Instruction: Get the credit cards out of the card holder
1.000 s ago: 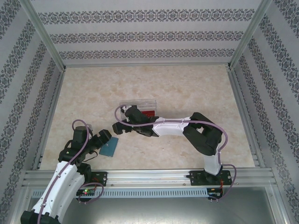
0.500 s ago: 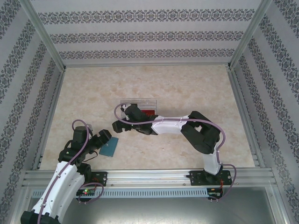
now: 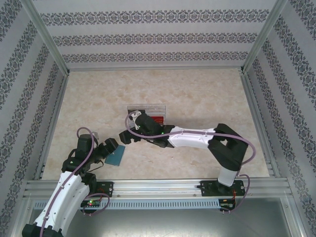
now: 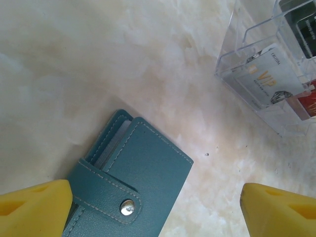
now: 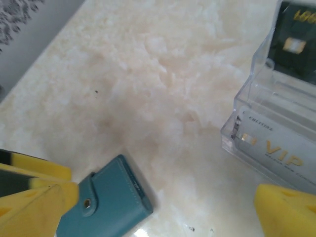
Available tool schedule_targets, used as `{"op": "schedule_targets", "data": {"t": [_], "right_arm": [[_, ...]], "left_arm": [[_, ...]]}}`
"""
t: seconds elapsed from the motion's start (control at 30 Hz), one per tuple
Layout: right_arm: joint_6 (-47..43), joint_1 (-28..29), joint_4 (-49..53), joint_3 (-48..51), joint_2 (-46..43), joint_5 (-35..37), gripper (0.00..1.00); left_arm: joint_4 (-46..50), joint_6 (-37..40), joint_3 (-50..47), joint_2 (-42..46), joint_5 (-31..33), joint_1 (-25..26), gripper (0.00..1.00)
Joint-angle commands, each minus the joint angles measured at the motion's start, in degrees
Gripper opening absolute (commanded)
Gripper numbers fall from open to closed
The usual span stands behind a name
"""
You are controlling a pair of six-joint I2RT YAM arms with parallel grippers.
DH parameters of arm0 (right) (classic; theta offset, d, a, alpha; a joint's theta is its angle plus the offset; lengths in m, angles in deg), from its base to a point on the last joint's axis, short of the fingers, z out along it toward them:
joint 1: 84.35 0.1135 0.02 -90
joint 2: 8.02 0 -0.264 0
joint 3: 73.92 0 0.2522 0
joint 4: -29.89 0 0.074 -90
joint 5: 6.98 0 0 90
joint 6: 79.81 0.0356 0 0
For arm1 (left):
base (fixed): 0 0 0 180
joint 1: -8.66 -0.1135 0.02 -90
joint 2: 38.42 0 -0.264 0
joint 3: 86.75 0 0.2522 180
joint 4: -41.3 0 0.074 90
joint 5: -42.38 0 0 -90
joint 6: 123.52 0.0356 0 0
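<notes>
The left gripper point(image 4: 155, 197) is released, its yellow fingers spread wide over the card holder point(image 4: 143, 173). The holder lies closed and flat on the marbled beige table point(image 4: 89, 59), near the clear plastic tray point(image 4: 247, 59). It is soft, stitched teal with a metal snap strap, and its long axis runs near-to-far, leaning right. The right gripper point(image 5: 165, 195) gapes empty.

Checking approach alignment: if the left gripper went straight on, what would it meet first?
Probably the card holder, snapped shut on the table, ahead of the open left gripper; depth is unclear.
</notes>
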Motion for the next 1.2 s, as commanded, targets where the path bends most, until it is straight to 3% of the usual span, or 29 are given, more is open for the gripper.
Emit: {"op": "schedule_targets", "data": {"t": [0.0, 0.2, 0.37, 0.47, 0.57, 0.7, 0.87, 1.0, 1.1, 1.17], "right_arm": [[-0.12, 0.53, 0.71, 4.85, -6.02, 4.33, 0.98], [0.96, 0.54, 0.65, 15.15, -18.24, 7.56, 0.98], [2.21, 0.54, 2.10, 23.40, -28.92, 10.91, 0.98], [2.54, 0.54, 4.01, 27.28, -35.44, 13.18, 0.98], [2.86, 0.36, 6.36, 30.46, -41.30, 15.31, 0.98], [3.70, 0.20, 7.78, 34.03, -46.82, 16.43, 0.98], [4.43, 0.02, 9.63, 37.04, -51.30, 17.03, 0.98], [5.15, -0.03, 9.70, 38.57, -52.84, 16.75, 0.98], [5.25, 0.01, 9.65, 39.23, -53.14, 16.70, 0.98], [5.18, 0.01, 9.40, 39.58, -53.07, 16.79, 0.98]], "left_arm": [[-1.02, 0.13, -1.71, 0.25, -2.45, 0.84, 0.86], [-4.01, 0.28, -3.22, -2.60, -2.67, 2.72, 0.86], [-10.07, -0.14, -2.19, -10.96, -0.19, 7.52, 0.86], [-14.08, -1.55, -0.26, -17.05, 1.25, 13.42, 0.86], [-17.25, -3.93, 2.40, -22.41, 6.78, 22.49, 0.87], [-18.10, -6.15, 7.14, -29.49, 11.82, 29.70, 0.88], [-9.97, -5.83, 14.37, -35.18, 20.24, 35.59, 0.88], [-2.24, -1.77, 18.20, -35.95, 24.22, 36.86, 0.88], [3.49, 1.61, 20.88, -36.37, 26.26, 38.27, 0.82], [5.43, 3.89, 22.19, -37.84, 26.17, 39.64, 0.72]]}}
